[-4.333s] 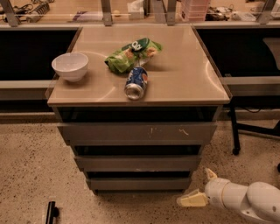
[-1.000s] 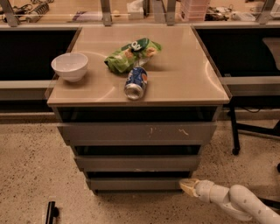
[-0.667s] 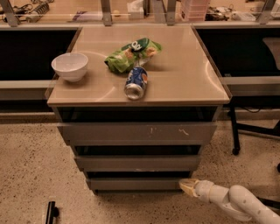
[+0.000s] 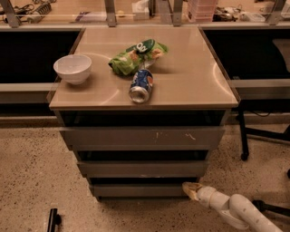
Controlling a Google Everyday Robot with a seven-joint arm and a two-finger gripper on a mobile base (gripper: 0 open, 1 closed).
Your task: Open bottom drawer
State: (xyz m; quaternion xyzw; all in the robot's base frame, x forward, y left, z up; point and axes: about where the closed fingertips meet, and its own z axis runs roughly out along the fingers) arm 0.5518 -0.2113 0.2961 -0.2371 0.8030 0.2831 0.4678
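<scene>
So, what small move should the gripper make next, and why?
Probably a short move left, further in to the drawer's edge. The gripper sits low at the right end of the bottom drawer, whose flat front has no handle and looks not yet pulled out.

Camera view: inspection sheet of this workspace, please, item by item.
Surface: tan cabinet top, with three grey drawers below it.
Job's things: bottom drawer, not visibly pulled out.
Clutter: white bowl, green chip bag and blue can on its side, all on the top.
Grippers: gripper low at the bottom drawer's right end; arm enters from lower right.
Cables: dark cords on the back counter, far left.
Surroundings: speckled floor, small black object lower left, black stand leg at right.
</scene>
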